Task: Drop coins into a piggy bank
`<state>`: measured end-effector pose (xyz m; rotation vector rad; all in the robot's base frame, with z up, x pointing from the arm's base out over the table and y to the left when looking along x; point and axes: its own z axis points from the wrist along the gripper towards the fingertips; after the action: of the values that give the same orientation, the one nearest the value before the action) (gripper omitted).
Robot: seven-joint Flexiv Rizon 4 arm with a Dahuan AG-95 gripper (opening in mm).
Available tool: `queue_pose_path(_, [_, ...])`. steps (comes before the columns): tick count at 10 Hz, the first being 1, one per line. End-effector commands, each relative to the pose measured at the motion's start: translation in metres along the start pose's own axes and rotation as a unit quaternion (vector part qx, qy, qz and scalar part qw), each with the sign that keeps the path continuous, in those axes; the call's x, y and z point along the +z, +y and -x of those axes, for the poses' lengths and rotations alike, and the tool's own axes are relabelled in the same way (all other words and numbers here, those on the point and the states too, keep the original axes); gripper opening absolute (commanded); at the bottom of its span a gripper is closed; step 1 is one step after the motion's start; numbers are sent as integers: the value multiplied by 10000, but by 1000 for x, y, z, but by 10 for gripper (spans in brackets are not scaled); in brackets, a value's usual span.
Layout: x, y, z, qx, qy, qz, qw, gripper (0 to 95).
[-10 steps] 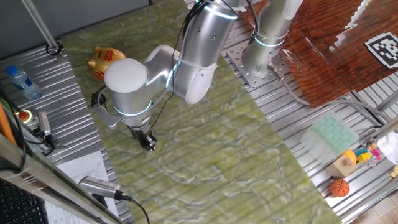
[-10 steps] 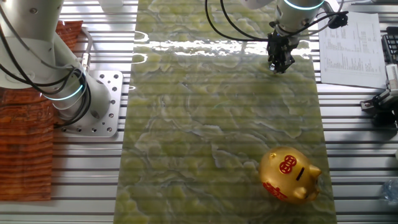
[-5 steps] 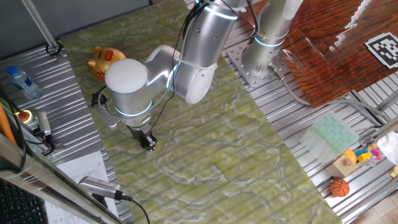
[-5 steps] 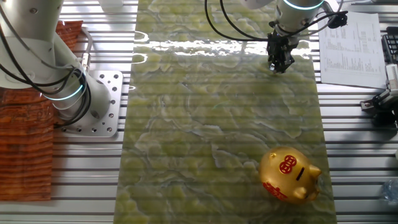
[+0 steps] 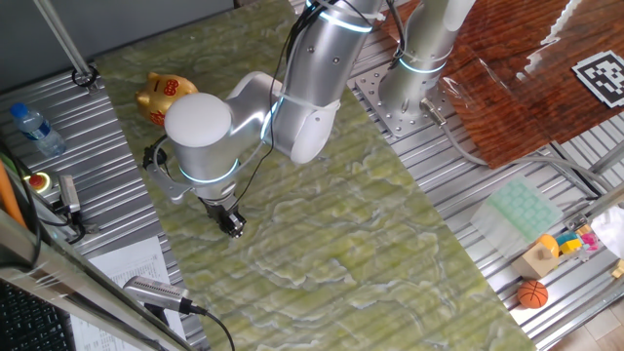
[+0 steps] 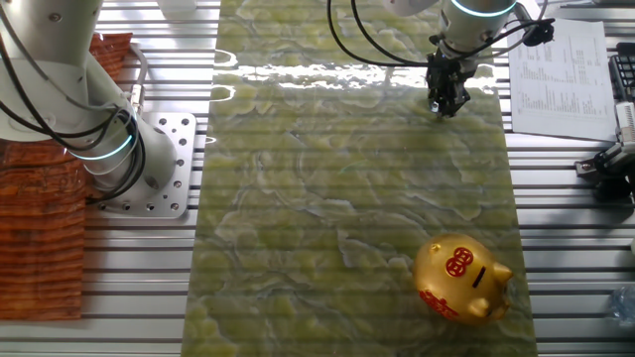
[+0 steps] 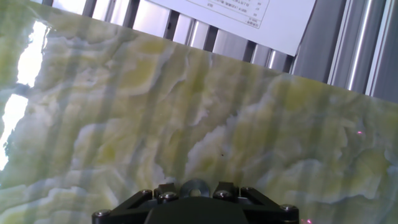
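Observation:
The gold piggy bank (image 5: 164, 95) with red markings stands on the green marbled mat (image 5: 341, 224), far from my gripper; it also shows in the other fixed view (image 6: 461, 280), slot upward. My gripper (image 5: 232, 226) points down close to the mat near its edge by the paper sheet, and shows in the other fixed view (image 6: 444, 104) too. In the hand view my gripper (image 7: 195, 188) sits at the bottom edge, shut on a small dark grey round coin (image 7: 196, 185) held between the two fingers. No other coins show.
A printed paper sheet (image 6: 556, 64) lies on the slatted table beside the mat. A second arm's base (image 6: 149, 164) stands off the mat's other side. A water bottle (image 5: 39, 129), a red button (image 5: 39, 181) and a small orange basketball (image 5: 531, 293) lie off the mat.

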<state>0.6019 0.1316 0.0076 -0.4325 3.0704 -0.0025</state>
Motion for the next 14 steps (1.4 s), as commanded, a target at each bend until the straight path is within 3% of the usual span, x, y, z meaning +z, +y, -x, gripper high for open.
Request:
queue_pose_path(1, [1,0,0,4,-5,-3,10000,380])
queue_pose_path(10, [2,0,1,0,-6,-2,10000,380])
queue_pose_path(11, [2,0,1,2,-5,-3,10000,190])
queue_pose_path(14, [1,1,2,25,-7,29,10000,190])
